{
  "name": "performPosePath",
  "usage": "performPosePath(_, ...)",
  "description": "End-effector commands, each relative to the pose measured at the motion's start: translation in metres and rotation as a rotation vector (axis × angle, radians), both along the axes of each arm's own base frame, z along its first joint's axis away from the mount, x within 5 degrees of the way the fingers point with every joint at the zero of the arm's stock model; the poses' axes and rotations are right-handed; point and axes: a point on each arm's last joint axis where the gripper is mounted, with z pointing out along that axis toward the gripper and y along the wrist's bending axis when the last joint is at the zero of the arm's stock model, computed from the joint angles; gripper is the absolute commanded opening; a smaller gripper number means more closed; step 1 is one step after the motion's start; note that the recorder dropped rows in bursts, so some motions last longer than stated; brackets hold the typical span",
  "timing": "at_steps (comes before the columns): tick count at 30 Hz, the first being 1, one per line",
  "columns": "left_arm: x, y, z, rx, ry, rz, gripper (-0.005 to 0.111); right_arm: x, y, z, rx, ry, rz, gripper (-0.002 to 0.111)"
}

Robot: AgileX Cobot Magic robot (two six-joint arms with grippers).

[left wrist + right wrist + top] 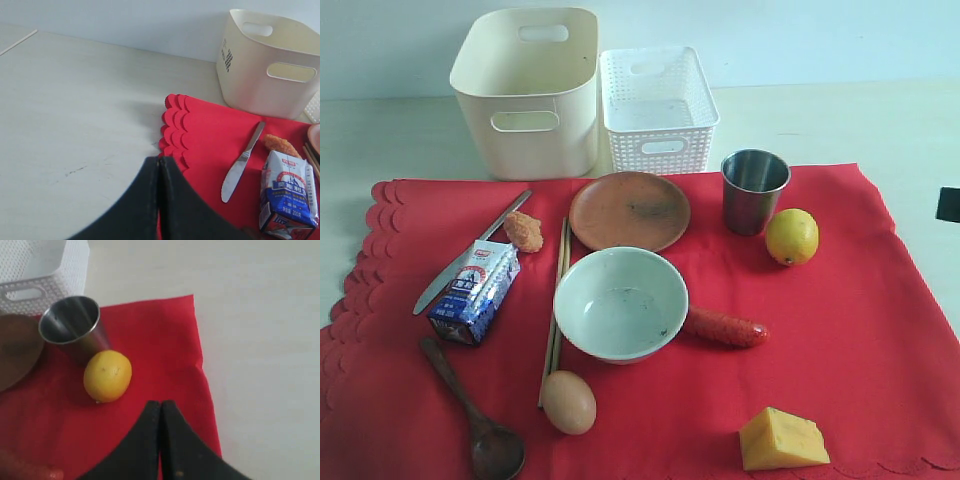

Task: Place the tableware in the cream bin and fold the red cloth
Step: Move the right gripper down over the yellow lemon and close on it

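Left wrist view — silver knife [242, 167] near closed, empty left fingers [136, 210] (right fingers [136, 452] closed too).

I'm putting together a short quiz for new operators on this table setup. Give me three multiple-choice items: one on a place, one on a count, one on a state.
1. Where is the lemon?
A) on the bare table, off the cloth
B) on the red cloth, beside the steel cup
C) held in a pincer

2. How many containers stand beyond the cloth's far edge?
A) none
B) one
C) two

3. How does the left pincer stand?
A) shut, holding nothing
B) wide open
C) shut on a fork

Answers:
1 B: the lemon rests on the red fabric right next to the cup.
2 C: the cream bin and the white lattice basket stand side by side there.
3 A: its two black fingers meet with nothing between them.
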Motion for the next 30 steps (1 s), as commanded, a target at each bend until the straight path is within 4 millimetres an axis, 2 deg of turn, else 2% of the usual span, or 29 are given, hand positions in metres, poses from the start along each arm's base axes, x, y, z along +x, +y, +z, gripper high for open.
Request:
performPosePath(1, 0.000, 0.000, 0.000, 0.008, -0.008, -0.008, 0.000, 0.021, 0.007, -0.006, 0.014, 0.127, 0.052, 0.002)
performPosePath(4, 0.000, 0.000, 0.000, 0.008, -0.008, -0.008, 0.000, 0.035, 0.013, -0.010, 0.037, 0.191, 0.104, 0.014)
performPosePath(9, 0.000, 0.000, 0.000, 0.008, -0.008, -0.008, 0.000, 0.060, 0.022, -0.021, 0.055, 0.278, 0.186, 0.046)
performPosePath(12, 0.000, 0.000, 0.000, 0.008, -0.008, -0.008, 0.000, 0.075, 0.025, -0.028, 0.056, 0.325, 0.201, 0.056)
performPosePath(21, 0.000, 0.000, 0.000, 0.008, -0.008, -0.008, 0.000, 0.112, 0.032, -0.047, 0.040, 0.395, 0.232, 0.070)
performPosePath(27, 0.000, 0.000, 0.000, 0.008, -0.008, -0.008, 0.000, 0.128, 0.060, -0.061, 0.001, 0.425, 0.339, 0.081)
performPosePath(30, 0.000, 0.000, 0.000, 0.008, -0.008, -0.008, 0.000, 0.136, 0.064, -0.069, 0.010, 0.433, 0.316, 0.082)
